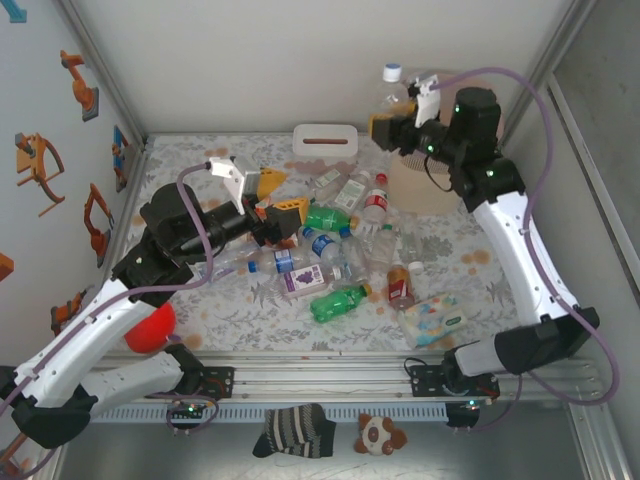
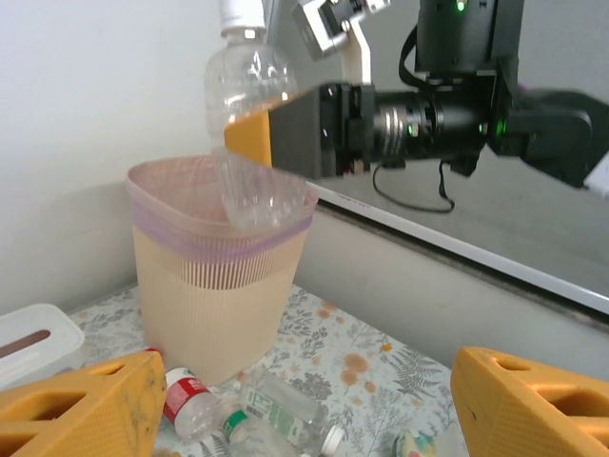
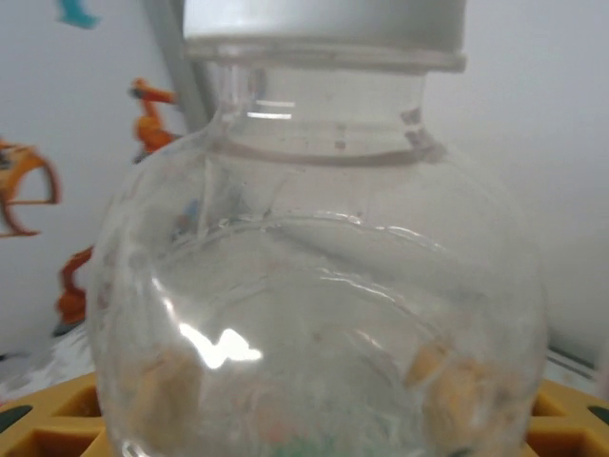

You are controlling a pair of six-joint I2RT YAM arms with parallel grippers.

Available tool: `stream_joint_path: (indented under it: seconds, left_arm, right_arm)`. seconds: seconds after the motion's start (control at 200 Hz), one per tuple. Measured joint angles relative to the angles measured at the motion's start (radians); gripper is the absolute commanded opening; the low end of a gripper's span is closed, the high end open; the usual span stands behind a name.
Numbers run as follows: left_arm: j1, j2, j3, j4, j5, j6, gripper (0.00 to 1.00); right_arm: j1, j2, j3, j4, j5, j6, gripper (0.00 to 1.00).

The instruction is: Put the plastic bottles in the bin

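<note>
The clear bottle [image 2: 249,114] hangs upright at upper centre of the left wrist view, its base over the rim of the bin [image 2: 205,286], pinched by the right gripper [image 2: 265,133]. Let go off-centre, it may clip the rim and bounce out. The left gripper [image 2: 304,405] is spread, empty.

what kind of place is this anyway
Probably a robot test cell: white panel walls, two arms bolted to a rail, and plastic bottles strewn beside a bin.
</note>
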Motion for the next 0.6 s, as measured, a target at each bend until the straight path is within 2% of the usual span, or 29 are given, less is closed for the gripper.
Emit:
stream_joint_path:
  seconds: [0.345,0.601]
  left_arm:
    - [0.000,-0.005,-0.043,0.001,-0.011,-0.013,0.79]
    - [0.000,-0.024,-0.093,0.002,-0.018,-0.030,0.80]
  right_arm:
    - [-0.218,0.257,0.321,-0.169,0.152,0.137,0.50]
    - [-0.262,0.436,0.511,-0.332,0.317,0.086,0.51]
